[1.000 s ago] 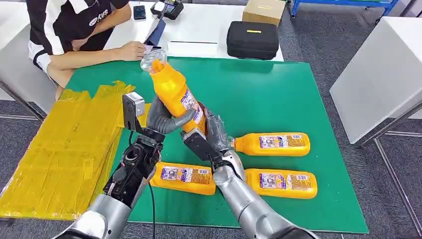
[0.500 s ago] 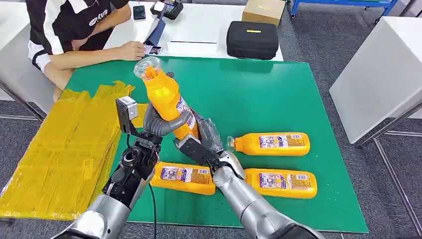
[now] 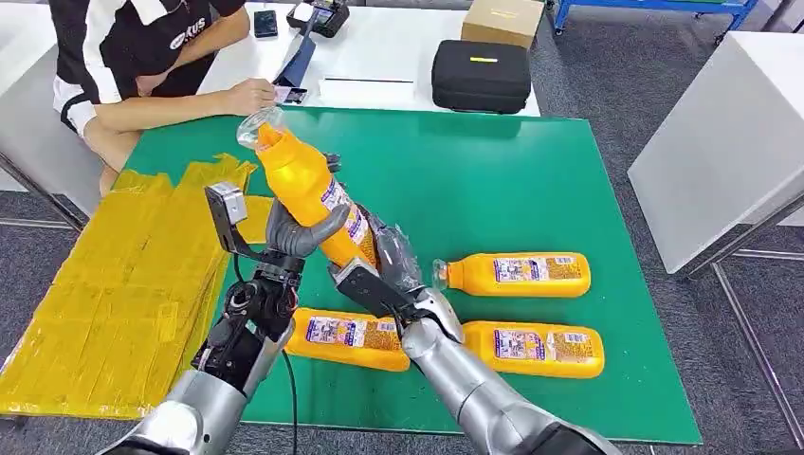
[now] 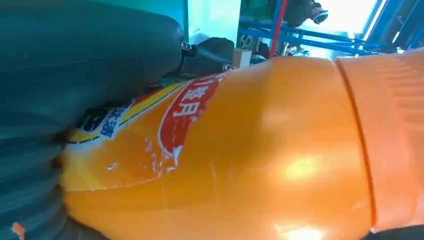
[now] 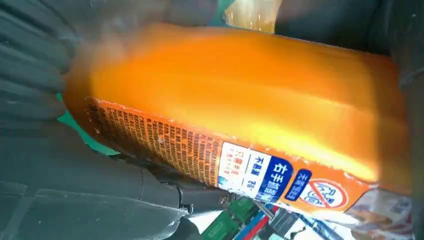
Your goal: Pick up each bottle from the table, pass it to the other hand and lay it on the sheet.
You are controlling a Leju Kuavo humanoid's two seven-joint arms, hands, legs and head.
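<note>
An orange bottle (image 3: 305, 190) with a clear cap end hangs tilted over the green table (image 3: 493, 180), its cap pointing up and to the far left. My left hand (image 3: 300, 232) grips its middle, and my right hand (image 3: 387, 263) holds its lower end. The left wrist view has the bottle (image 4: 260, 150) close up against my left hand (image 4: 75, 65). In the right wrist view the labelled bottle (image 5: 240, 110) lies in my right hand (image 5: 75, 185). The yellow sheet (image 3: 114, 284) lies over the table's left edge. Three more orange bottles lie flat: one (image 3: 517, 274) right of my hands, one (image 3: 536, 348) near the front, one (image 3: 349, 339) under my arms.
A person (image 3: 142, 66) sits at the far left, a hand resting by the table's far edge. Behind is a white table with a black case (image 3: 482, 76), a cardboard box (image 3: 502, 19) and small devices. Another white table (image 3: 730, 142) stands to the right.
Both hands have carried the bottle leftward toward the sheet, and it now tilts further left. The bottles lying on the table have not moved.
</note>
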